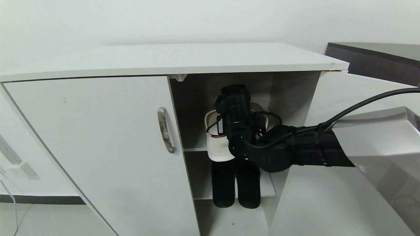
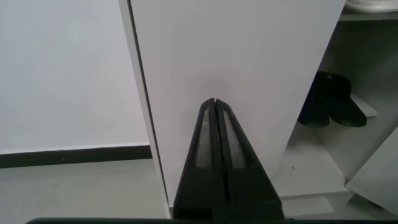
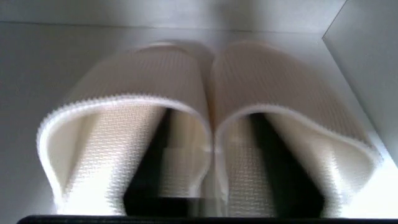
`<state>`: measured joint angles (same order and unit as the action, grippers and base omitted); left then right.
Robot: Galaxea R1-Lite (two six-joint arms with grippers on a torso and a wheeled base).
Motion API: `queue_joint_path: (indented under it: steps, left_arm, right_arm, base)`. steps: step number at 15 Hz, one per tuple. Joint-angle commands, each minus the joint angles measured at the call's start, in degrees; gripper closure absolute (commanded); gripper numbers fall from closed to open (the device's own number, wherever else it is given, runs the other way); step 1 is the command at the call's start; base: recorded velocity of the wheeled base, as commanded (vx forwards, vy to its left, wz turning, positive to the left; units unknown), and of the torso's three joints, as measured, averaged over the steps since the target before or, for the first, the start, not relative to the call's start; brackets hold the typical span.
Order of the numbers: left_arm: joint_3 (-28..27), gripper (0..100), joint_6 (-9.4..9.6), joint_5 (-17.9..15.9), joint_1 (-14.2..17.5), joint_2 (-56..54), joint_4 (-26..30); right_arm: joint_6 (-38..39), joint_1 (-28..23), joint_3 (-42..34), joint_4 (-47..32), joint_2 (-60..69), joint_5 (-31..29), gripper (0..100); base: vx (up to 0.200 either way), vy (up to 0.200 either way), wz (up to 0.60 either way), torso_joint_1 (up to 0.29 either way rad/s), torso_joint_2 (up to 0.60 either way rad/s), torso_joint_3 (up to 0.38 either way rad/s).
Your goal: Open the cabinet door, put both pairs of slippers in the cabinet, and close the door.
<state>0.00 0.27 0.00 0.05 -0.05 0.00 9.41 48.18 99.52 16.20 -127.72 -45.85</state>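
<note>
When handling the white slippers (image 3: pixel 186 124) on the upper shelf (image 1: pixel 193 149) of the cabinet (image 1: pixel 164 59), expect light, soft, squashy uppers; pinch both at the touching inner edges. The right end effector (image 1: pixel 233 96) close by them is slightly open, holding nothing. Note the left end effector (image 2: pixel 214 124), closed on nothing, facing the shut left door (image 1: pixel 92 141)

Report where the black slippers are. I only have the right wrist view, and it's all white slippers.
Observer: The black slippers sit side by side on the lower shelf, under the white slippers.
Operator: Check the doors.
Observer: The right door stands open; the left door is shut.
Operator: Give me the left hand.
Observer: The left hand is shut and empty, facing the left door's front.
</note>
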Motion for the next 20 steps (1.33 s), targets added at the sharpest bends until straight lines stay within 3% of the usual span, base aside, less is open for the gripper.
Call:
queue_joint_path:
  steps: [1, 6, 13, 17, 18, 19, 20]
  left_arm:
    - [0.00, 100, 0.00, 0.00, 0.04, 0.05, 0.00]
    - [0.00, 100, 0.00, 0.00, 0.04, 0.05, 0.00]
    - [0.00, 100, 0.00, 0.00, 0.04, 0.05, 0.00]
    - [0.00, 100, 0.00, 0.00, 0.04, 0.05, 0.00]
    - [0.00, 100, 0.00, 0.00, 0.04, 0.05, 0.00]
    - [0.00, 100, 0.00, 0.00, 0.04, 0.05, -0.09]
    - [0.00, 100, 0.00, 0.00, 0.04, 0.05, 0.00]
  right_arm:
    - [-0.01, 0.07, -0.03, -0.03, 0.02, -0.03, 0]
    - [-0.01, 1.92, -5.13, 0.23, 3.53, -0.03, 0]
    - [0.70, 8.25, -21.83, 1.90, 17.68, -0.38, 0]
    - [0.17, 10.62, -38.09, 12.28, 25.33, 2.69, 0]
    - [0.17, 10.62, -38.09, 12.28, 25.33, 2.69, 0]
    - [0.08, 10.71, -46.44, 17.81, 28.23, 6.39, 0]
    - [-0.01, 10.80, -49.95, 20.10, 29.81, 9.37, 0]
  base:
    - [0.000, 0.000, 0.00, 0.000, 0.00, 0.000]
    - [0.000, 0.000, 0.00, 0.000, 0.00, 0.000]
    - [0.000, 0.000, 0.00, 0.000, 0.00, 0.000]
    - [0.000, 0.000, 0.00, 0.000, 0.00, 0.000]
    - [0.000, 0.000, 0.00, 0.000, 0.00, 0.000]
    - [0.000, 0.000, 0.00, 0.000, 0.00, 0.000]
    - [0.000, 0.000, 0.00, 0.000, 0.00, 0.000]
